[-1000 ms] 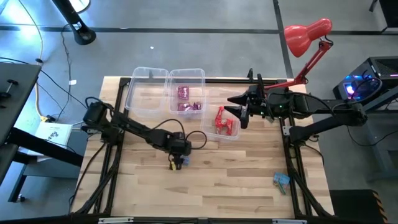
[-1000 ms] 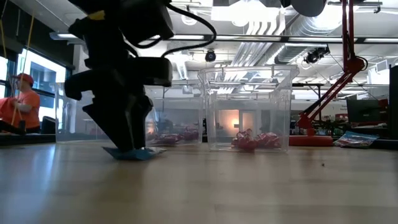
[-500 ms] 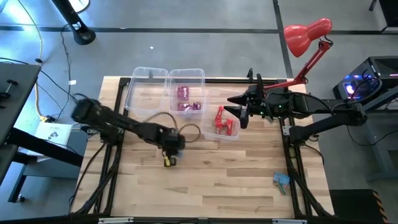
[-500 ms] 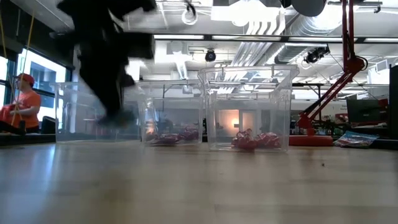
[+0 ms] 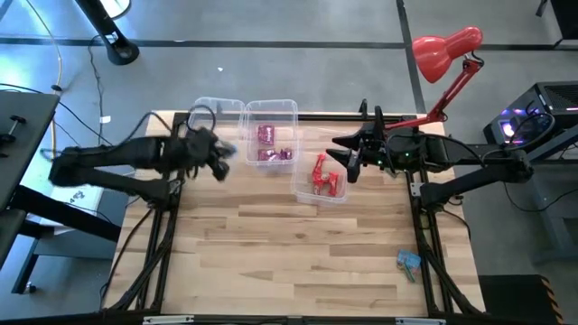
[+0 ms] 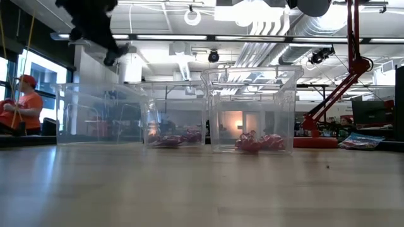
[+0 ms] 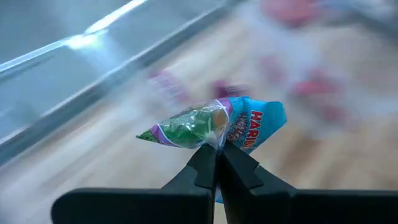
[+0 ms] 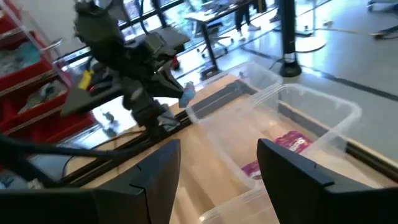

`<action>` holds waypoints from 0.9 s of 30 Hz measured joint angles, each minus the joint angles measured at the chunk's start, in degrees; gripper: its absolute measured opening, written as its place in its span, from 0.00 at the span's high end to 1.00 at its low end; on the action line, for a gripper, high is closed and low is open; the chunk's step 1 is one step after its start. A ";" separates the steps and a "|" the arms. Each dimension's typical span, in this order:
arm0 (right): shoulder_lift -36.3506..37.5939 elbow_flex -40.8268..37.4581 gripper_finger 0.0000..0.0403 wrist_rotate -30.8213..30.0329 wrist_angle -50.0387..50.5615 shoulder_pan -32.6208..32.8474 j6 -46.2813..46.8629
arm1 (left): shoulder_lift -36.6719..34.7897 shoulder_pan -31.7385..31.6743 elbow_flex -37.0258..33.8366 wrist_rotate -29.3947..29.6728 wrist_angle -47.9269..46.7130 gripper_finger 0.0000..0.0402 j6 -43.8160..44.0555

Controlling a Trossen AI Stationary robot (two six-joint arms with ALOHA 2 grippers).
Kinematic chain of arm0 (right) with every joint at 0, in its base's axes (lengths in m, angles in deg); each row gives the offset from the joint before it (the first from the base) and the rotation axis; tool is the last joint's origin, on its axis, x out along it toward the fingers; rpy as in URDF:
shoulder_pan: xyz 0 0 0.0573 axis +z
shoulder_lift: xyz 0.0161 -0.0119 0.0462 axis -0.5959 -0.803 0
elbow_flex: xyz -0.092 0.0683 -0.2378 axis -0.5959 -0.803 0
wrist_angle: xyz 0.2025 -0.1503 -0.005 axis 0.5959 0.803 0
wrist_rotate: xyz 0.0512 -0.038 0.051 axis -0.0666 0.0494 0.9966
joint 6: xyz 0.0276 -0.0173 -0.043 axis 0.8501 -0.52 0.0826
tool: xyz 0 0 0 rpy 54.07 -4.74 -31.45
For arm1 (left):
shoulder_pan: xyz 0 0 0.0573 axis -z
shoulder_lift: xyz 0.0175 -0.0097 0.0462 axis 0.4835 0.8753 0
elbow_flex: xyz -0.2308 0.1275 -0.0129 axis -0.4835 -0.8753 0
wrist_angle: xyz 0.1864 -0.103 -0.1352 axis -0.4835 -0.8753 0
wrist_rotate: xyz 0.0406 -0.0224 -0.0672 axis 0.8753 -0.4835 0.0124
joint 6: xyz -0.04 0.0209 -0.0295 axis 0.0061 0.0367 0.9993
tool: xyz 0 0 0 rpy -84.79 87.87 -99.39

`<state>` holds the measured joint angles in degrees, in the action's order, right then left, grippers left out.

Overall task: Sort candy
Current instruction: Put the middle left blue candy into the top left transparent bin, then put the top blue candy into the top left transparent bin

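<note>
Purple-pink wrapped candies and red wrapped candies already sit in clear plastic bins. The left gripper, fingers clenched on a light blue wrapped candy, hovers over the empty bin at ten o'clock. Another blue candy waits on the wooden counter at four o'clock; the right gripper, fingers released, idles.

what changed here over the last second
The left claw shut on a light blue wrapped candy lying mid-table, lifted it and carried it to the empty clear plastic bin at the far left. The right claw, open, kept hovering by the clear bin of red candies.
</note>
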<state>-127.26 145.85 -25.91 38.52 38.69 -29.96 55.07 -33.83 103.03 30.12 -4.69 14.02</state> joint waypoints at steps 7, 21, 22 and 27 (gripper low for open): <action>0.00 0.00 0.48 -1.33 -2.47 -0.11 -0.12 | 3.19 -16.90 -0.02 -0.44 -3.83 0.91 -8.81; 0.42 0.03 0.48 -3.68 8.45 -0.17 3.84 | 9.96 -28.47 0.74 -22.47 -0.12 0.51 -11.82; 0.42 0.04 0.48 -5.36 12.12 -0.17 6.33 | 8.93 -28.40 1.13 -24.78 1.20 0.50 -11.01; 0.37 0.04 0.48 -16.91 36.35 -0.59 28.17 | 2.66 -27.90 1.51 -26.35 10.69 0.47 -7.39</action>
<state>-126.89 145.90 -42.82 74.87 38.10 -1.80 57.74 -61.73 104.54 3.78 6.00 6.63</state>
